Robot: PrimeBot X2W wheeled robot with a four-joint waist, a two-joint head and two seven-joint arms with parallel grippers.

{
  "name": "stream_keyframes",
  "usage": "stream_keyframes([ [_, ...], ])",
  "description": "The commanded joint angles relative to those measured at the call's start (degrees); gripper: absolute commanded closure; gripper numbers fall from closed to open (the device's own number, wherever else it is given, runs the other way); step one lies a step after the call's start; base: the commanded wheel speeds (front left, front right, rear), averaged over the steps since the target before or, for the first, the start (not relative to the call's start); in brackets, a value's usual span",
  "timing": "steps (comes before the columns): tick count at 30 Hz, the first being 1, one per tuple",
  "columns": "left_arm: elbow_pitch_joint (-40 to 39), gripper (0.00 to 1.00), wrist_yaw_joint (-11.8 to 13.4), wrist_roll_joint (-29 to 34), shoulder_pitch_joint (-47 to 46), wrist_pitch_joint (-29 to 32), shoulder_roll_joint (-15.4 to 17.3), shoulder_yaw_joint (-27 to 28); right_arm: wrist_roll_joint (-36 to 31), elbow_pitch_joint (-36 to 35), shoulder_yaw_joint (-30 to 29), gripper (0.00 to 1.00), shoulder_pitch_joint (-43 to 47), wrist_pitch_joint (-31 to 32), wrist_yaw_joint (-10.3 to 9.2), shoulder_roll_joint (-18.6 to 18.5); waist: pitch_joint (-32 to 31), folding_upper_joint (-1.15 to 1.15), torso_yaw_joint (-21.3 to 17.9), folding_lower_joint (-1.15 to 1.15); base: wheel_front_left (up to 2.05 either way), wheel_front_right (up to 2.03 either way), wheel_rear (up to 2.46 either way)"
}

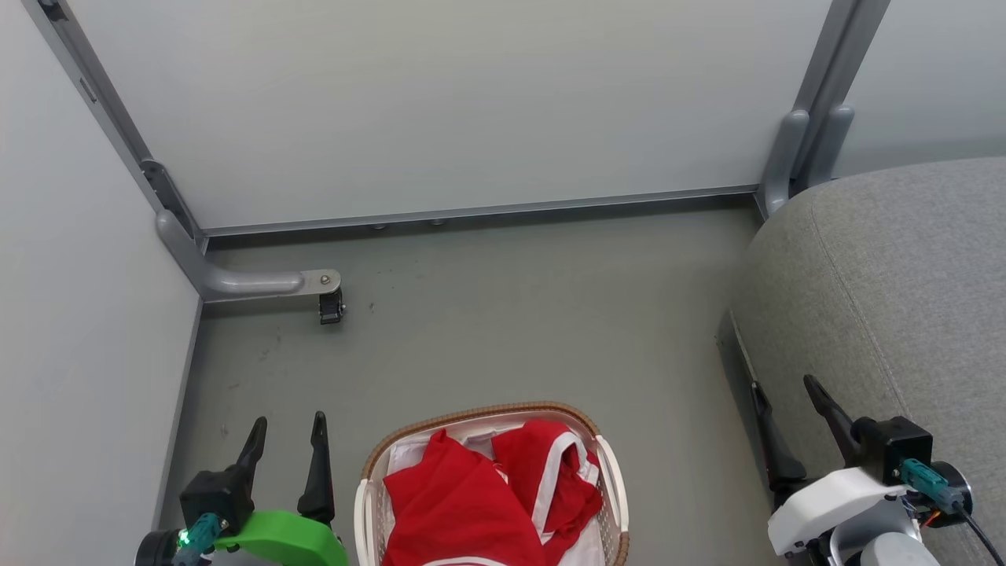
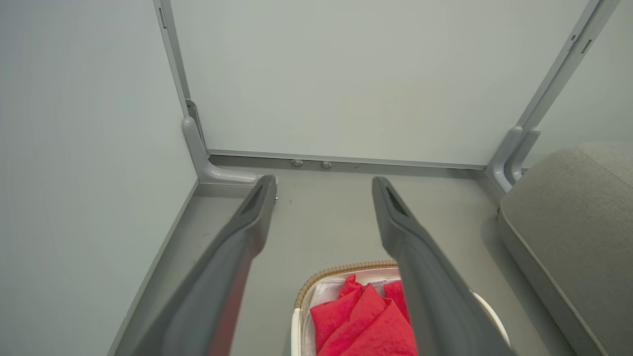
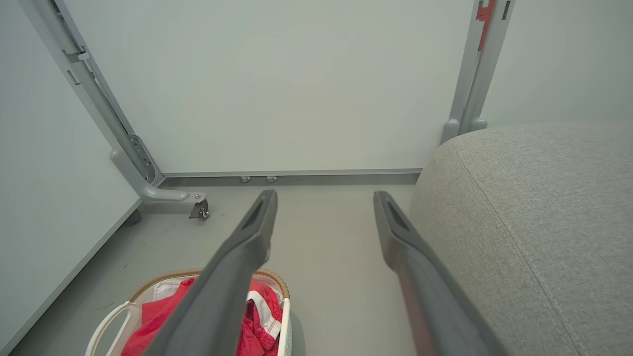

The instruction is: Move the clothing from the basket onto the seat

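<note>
The red clothing [image 1: 487, 495] with white trim lies bunched in the cream basket [image 1: 614, 479] with its brown woven rim, low in the middle of the head view. The grey seat [image 1: 888, 267] fills the right side. My left gripper [image 1: 287, 424] stands open above the floor just left of the basket, nothing between its fingers. My right gripper [image 1: 786, 384] stands open at the seat's front left edge, also holding nothing. The left wrist view shows the clothing [image 2: 366, 321] in the basket [image 2: 316, 284] below the open gripper [image 2: 324, 183]. The right wrist view has the clothing [image 3: 148, 321], basket [image 3: 111, 316] and seat [image 3: 534, 212].
Pale partition panels [image 1: 440, 102] close off the back and left. A grey metal foot with a small castor [image 1: 330, 303] sticks out onto the floor at the back left. Grey floor [image 1: 534, 314] lies between basket, panels and seat.
</note>
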Motion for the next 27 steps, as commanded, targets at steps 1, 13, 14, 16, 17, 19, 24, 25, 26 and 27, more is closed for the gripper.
stream_keyframes([
  [1,0.14,0.00,0.22,1.11,0.75,-0.39,0.23,-0.12,-1.12,0.23,-0.17,0.00,0.59,-0.49,0.01,-0.02,-0.02,0.00,-0.03,0.00,0.00,0.00,0.00],
  [13,-0.24,0.00,0.74,-0.09,1.52,-0.65,0.23,-0.06,-1.71,0.27,-1.70,0.00,0.88,-0.75,0.01,0.33,-0.05,0.00,0.03,0.00,0.00,0.00,0.00],
  [14,-0.24,0.00,0.77,-0.22,1.56,-0.64,0.23,-0.05,-1.76,0.31,-1.78,0.00,0.93,-0.75,0.01,0.37,-0.04,0.00,0.02,0.00,0.00,0.00,0.00],
  [16,-0.15,0.00,0.73,-0.15,1.74,-0.64,0.22,-0.28,-1.79,0.32,-1.92,0.00,0.96,-0.75,0.01,0.43,0.00,0.00,-0.01,0.00,0.00,0.00,0.00],
  [17,-0.17,0.00,0.71,-0.28,1.78,-0.65,0.23,-0.34,-1.81,0.28,-1.92,0.00,0.96,-0.75,0.01,0.46,0.05,0.00,-0.04,0.00,0.00,0.00,0.00],
  [19,-0.16,0.00,0.67,-0.38,1.76,-0.64,0.23,-0.53,-1.80,0.24,-1.90,0.00,0.92,-0.75,0.01,0.53,0.16,0.00,-0.09,0.00,0.00,0.00,0.00],
  [24,0.06,0.00,0.50,-0.51,1.49,-0.64,0.23,-1.11,-1.84,-0.02,-1.71,0.00,0.79,-0.75,0.01,0.71,0.59,0.00,-0.37,0.00,0.00,0.00,0.00],
  [25,0.17,0.00,0.46,-0.44,1.41,-0.64,0.23,-1.31,-1.84,-0.11,-1.66,0.00,0.67,-0.75,0.01,0.74,0.78,0.00,-0.50,0.00,0.00,0.00,0.00],
  [26,0.23,0.00,0.43,-0.41,1.32,-0.64,0.23,-1.44,-1.81,-0.19,-1.56,0.00,0.53,-0.75,0.01,0.77,1.00,0.00,-0.64,0.00,0.00,0.00,0.00],
  [27,0.27,0.00,0.40,-0.21,1.16,-0.64,0.23,-1.69,-1.71,-0.26,-1.47,0.00,0.31,-0.75,0.01,0.79,1.26,0.00,-0.81,0.00,0.00,0.00,0.00],
])
